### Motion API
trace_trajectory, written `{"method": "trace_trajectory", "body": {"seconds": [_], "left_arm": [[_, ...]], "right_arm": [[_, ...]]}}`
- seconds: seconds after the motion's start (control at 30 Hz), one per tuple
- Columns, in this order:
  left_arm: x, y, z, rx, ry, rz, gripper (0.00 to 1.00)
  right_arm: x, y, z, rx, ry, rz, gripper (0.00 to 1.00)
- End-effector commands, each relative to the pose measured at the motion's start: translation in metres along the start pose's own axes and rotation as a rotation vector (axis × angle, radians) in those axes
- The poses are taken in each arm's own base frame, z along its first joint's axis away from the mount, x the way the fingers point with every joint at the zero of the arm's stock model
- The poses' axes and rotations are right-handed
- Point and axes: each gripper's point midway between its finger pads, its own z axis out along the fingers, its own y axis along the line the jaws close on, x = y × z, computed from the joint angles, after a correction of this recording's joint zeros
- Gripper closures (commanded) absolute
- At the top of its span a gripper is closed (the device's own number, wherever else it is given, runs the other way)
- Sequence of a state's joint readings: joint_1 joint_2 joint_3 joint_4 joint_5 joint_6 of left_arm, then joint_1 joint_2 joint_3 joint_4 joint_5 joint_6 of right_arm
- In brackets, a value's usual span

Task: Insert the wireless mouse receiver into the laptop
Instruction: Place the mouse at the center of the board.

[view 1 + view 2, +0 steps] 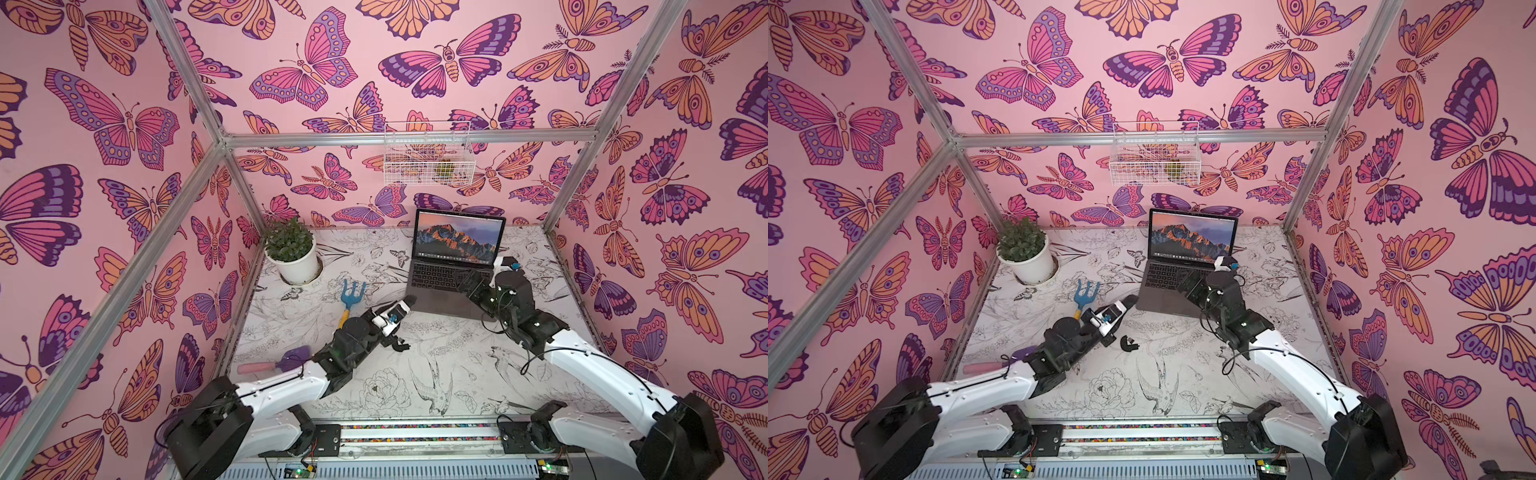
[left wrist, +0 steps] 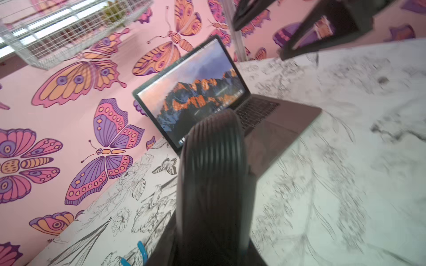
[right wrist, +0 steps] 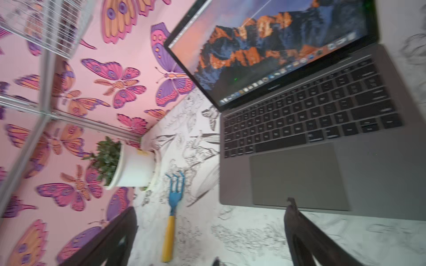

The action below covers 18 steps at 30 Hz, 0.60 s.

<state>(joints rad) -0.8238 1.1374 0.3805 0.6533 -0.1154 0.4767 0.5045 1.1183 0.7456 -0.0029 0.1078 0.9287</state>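
Since your left claw (image 1: 409,300) is clenched at the near left corner of the laptop (image 1: 441,300), on what I cannot tell, brace with your wide-spread right claw (image 3: 211,203) and push level.

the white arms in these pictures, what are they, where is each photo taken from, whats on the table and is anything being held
They are two robot arms, each ending in a two-fingered clamp called an end effector. Two pictures come from a paired camera above, looking down on everything; the remaining two come from cameras on each arm's wrist. On the table sit an open laptop, a potted plant, a blue hand rake, a pink-handled purple tool and a small black curved piece. The left end effector is shut beside the laptop's front corner; whether it pinches something small is too blurred to tell. The right end effector hangs open over the laptop, holding nothing.
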Motion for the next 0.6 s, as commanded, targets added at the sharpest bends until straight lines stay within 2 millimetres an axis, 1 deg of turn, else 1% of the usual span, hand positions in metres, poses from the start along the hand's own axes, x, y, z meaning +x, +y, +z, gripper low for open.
{"method": "trace_trajectory", "body": {"seconds": [0.0,0.07,0.13,0.23,0.3,0.33,0.4,0.43,0.5,0.57], "left_arm": [[0.045,-0.057,-0.02,0.201,0.163,0.335,1.0],[0.059,-0.082,-0.03,0.29,0.223,0.457,1.0],[0.075,-0.099,-0.039,0.35,0.28,0.546,1.0],[0.103,-0.109,-0.047,0.397,0.384,0.648,1.0],[0.114,-0.112,-0.051,0.418,0.425,0.694,1.0],[0.118,-0.114,-0.053,0.43,0.438,0.705,0.97],[0.125,-0.119,-0.058,0.462,0.447,0.715,0.88],[0.127,-0.123,-0.06,0.482,0.447,0.714,0.86],[0.129,-0.128,-0.063,0.513,0.444,0.708,0.84],[0.131,-0.134,-0.066,0.538,0.449,0.704,0.8]], "right_arm": [[0.0,-0.022,-0.001,0.088,-0.006,-0.201,0.01],[0.003,-0.026,0.0,0.111,0.017,-0.264,0.01],[0.006,-0.031,0.001,0.134,0.034,-0.302,0.01],[0.008,-0.032,0.003,0.134,0.046,-0.334,0.01],[0.013,-0.028,0.006,0.097,0.063,-0.36,0.0],[0.017,-0.022,0.009,0.061,0.076,-0.388,0.0],[0.025,-0.017,0.013,0.018,0.116,-0.437,0.01],[0.03,-0.016,0.016,0.004,0.14,-0.458,0.01],[0.039,-0.01,0.02,-0.04,0.184,-0.506,0.03],[0.053,-0.004,0.022,-0.088,0.242,-0.559,0.04]]}}
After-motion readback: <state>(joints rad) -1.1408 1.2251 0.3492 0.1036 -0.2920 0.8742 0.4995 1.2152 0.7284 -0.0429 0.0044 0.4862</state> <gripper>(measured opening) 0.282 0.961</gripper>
